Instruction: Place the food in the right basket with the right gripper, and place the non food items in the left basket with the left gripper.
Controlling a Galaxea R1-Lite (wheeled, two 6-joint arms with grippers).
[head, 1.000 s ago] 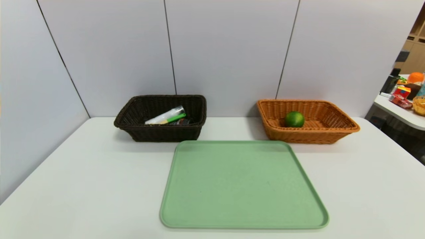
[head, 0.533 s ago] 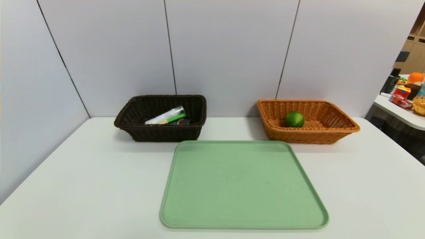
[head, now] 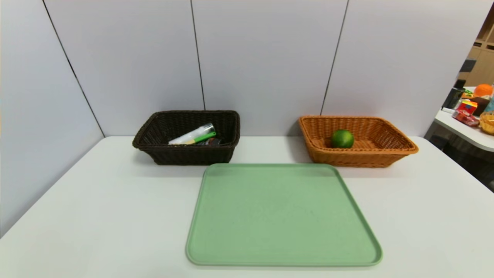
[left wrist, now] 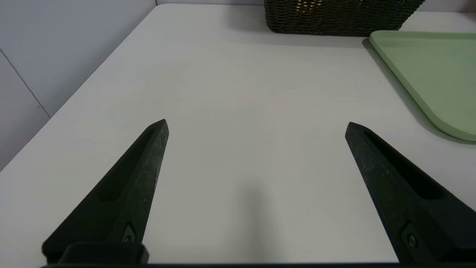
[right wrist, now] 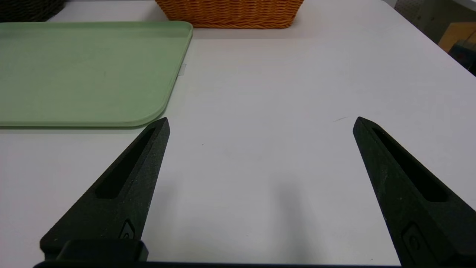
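Both grippers are held back at the near edge, jaws spread wide w/ nothing between them: left gripper (left wrist: 256, 124) over bare table (head: 96, 216) on the left side, right gripper (right wrist: 260, 123) over bare table on the right. Neither arm is seen from the head view, so both are judged parked. Between them the green tray (head: 283, 216) is found w/ nothing on it, which suggests the sorting is done, or nearly so; no item is left in sight to be picked. Farther back, the left basket (head: 154, 148), dark wicker, is seen to hold non-food: a clear sleeve w/ a green-handled item (head: 195, 136), poss. a toothbrush, and something dark beside it that can't be made out. Well apart to the right, the right basket (head: 401, 148), orange wicker, holds a green fruit (head: 342, 138), approx. lime-like, resting inside near its left wall. Next move, if any, is judged to call only for holding position, unless more items get set on the tray. Nothing is seen in either arm's way. Beyond, grey wall panels (head: 266, 61) are seen, and a side table (head: 459, 129) w/ clutter at far right, not part of the job.
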